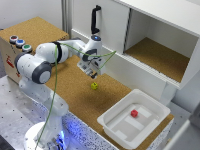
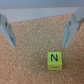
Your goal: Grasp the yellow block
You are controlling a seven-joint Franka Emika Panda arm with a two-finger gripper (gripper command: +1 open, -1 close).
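Note:
The yellow block (image 1: 94,86) is a tiny bright yellow cube on the cork surface. In the wrist view the yellow block (image 2: 53,59) shows a dark letter N on its top face. My gripper (image 1: 93,75) hangs well above and slightly behind the block, not touching it. In the wrist view the gripper (image 2: 39,45) is open and empty, its fingers (image 2: 9,32) spread wide. The block lies a little off the line between the fingertips, toward the right-hand finger.
A white tray (image 1: 112,120) at the exterior view's lower right holds a small red cube (image 1: 134,113). A white cabinet (image 1: 165,45) with an open cork-floored compartment stands behind. A black handle (image 1: 95,20) rises behind the arm. A box with coloured buttons (image 1: 20,42) is at the left.

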